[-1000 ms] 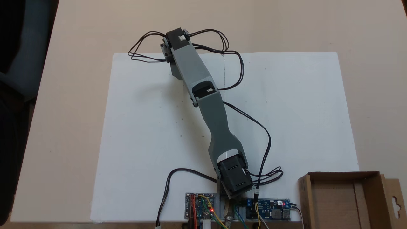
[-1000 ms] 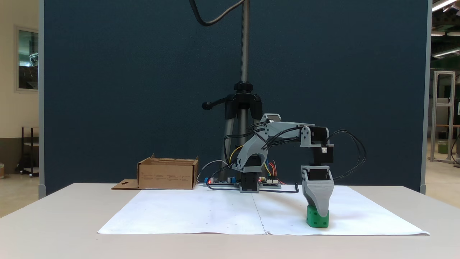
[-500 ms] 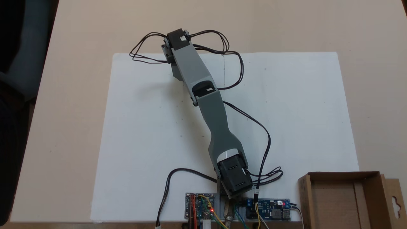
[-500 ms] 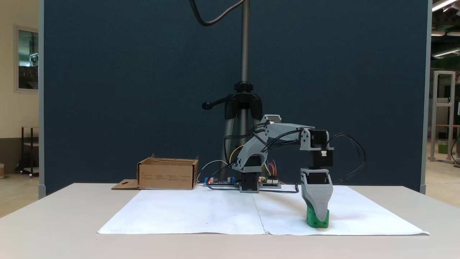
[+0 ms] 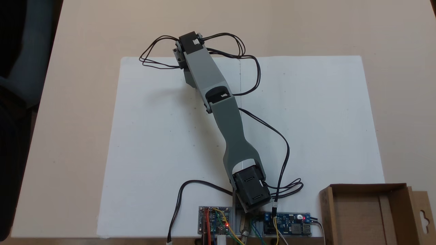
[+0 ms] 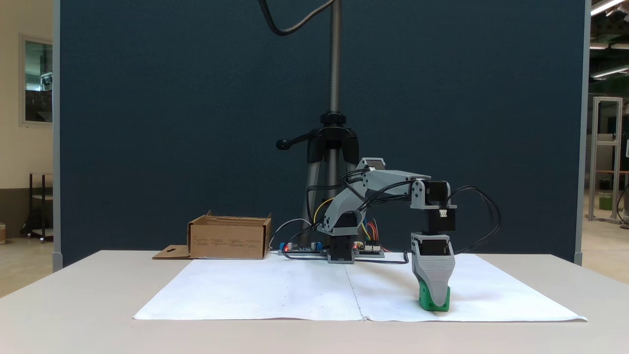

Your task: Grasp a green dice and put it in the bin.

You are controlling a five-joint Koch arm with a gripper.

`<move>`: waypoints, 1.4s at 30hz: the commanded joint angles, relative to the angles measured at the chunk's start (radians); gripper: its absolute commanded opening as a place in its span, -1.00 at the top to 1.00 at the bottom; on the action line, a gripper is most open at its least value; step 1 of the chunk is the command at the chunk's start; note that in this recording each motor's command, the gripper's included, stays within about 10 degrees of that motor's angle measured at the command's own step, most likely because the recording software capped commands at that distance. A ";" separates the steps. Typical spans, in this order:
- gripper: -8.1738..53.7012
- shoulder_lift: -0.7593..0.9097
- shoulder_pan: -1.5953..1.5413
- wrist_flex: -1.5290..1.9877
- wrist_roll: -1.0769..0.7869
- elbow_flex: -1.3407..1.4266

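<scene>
In a fixed view from the front, the green dice (image 6: 424, 301) rests on the white paper at the right. My gripper (image 6: 436, 300) points down at a slant over it, and a grey finger (image 6: 434, 280) covers the dice's front face down almost to the paper. Its jaws stand one behind the other, so their gap is hidden. Seen from above, the grey arm (image 5: 218, 102) reaches to the paper's far left part and hides the dice and fingertips. The bin (image 5: 326, 211), a shallow brown cardboard box with a hang-hole flap, stands at the lower right; in the front view the bin (image 6: 228, 241) stands at the back left.
White paper (image 5: 306, 119) covers the middle of the beige table. Circuit boards (image 5: 215, 224) and loose black cables (image 5: 282, 160) lie by the arm's base. A tripod (image 6: 333, 147) stands behind the base, before a dark blue partition.
The wrist has sunk a little, bringing the finger lower over the green dice. The dice and the bin have stayed in place.
</scene>
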 commanded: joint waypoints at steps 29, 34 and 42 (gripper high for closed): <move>0.35 0.021 0.026 -0.009 0.069 0.015; 0.35 0.028 0.040 -0.012 0.069 0.015; 0.35 0.155 0.126 -0.023 0.072 0.069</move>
